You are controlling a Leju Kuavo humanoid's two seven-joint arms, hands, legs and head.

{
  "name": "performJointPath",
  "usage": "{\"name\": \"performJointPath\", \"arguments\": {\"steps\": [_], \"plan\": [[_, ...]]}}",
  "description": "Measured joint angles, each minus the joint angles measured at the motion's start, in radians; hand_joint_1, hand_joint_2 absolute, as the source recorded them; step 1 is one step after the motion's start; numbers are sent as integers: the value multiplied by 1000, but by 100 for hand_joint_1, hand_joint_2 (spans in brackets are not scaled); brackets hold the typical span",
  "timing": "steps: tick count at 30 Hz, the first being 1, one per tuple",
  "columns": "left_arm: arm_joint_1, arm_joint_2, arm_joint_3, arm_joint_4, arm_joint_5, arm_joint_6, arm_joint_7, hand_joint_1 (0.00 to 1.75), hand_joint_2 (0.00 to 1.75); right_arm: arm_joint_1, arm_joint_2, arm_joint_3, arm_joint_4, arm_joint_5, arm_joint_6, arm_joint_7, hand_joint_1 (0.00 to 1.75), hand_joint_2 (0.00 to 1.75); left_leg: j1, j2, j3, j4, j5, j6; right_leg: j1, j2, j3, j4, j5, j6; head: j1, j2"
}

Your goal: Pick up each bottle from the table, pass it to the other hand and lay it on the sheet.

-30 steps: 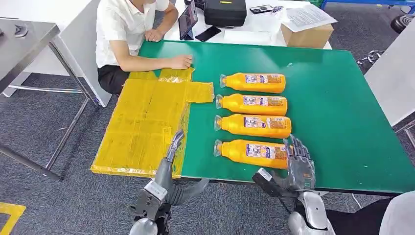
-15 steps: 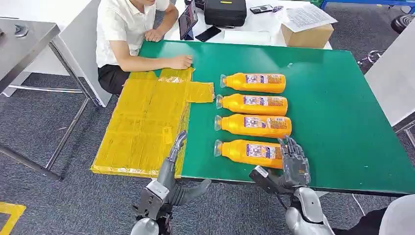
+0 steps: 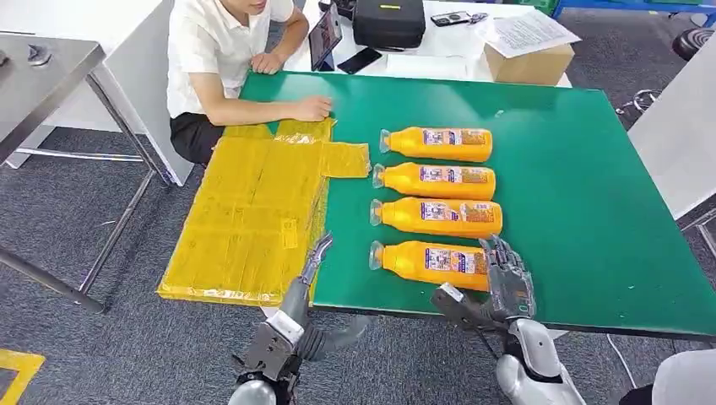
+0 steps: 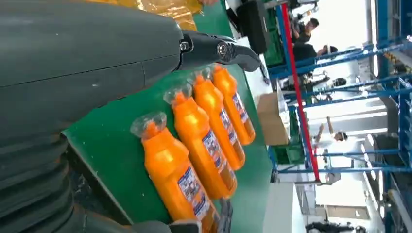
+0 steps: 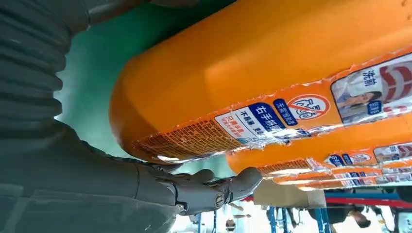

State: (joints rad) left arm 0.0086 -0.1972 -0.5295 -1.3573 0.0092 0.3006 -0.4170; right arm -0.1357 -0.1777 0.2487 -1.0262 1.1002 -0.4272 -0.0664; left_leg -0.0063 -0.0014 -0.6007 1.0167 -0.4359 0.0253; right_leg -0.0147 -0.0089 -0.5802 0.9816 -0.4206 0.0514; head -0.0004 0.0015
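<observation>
The robot's right hand, fingers spread and gripping nothing yet, cups the base of the nearest orange bottle, apparently lining up a grasp. Three more bottles lie in a row beyond it on the green table. The left hand, fingers extended and empty, waits over the yellow sheet. Labels carry Chinese print, too small to read reliably.
</observation>
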Motion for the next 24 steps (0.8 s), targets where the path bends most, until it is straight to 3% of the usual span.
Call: {"name": "performJointPath", "arguments": {"steps": [10,11,12,19,21,24], "plan": [[-9,6,-24,0,33,-47,36,0,175,-13,-27,8,0,13,45,22,0,175,0,-1,6,0,0,0,0,0,5,-1,0,0,0,0],[-10,7,-25,0,33,-47,36,0,175,-17,-28,10,1,13,51,22,56,175,0,-1,7,0,0,0,0,0,5,-1,0,0,0,0],[-10,7,-25,0,34,-47,36,0,175,-19,-29,11,2,13,55,22,126,175,0,-1,7,0,0,0,0,0,5,-1,0,0,0,0],[-22,5,-25,0,46,-46,36,0,175,-52,-48,27,30,20,125,24,126,175,0,-1,10,0,0,1,0,0,1,-2,0,0,1,0],[-24,5,-26,0,46,-46,36,0,175,-60,-52,31,35,21,129,24,173,175,0,-1,10,0,0,1,0,0,1,-2,0,0,1,0],[-26,3,-26,0,46,-46,35,0,175,-65,-56,33,40,22,130,23,175,175,0,-1,9,0,0,2,0,0,9,-1,1,1,0,0]]}}
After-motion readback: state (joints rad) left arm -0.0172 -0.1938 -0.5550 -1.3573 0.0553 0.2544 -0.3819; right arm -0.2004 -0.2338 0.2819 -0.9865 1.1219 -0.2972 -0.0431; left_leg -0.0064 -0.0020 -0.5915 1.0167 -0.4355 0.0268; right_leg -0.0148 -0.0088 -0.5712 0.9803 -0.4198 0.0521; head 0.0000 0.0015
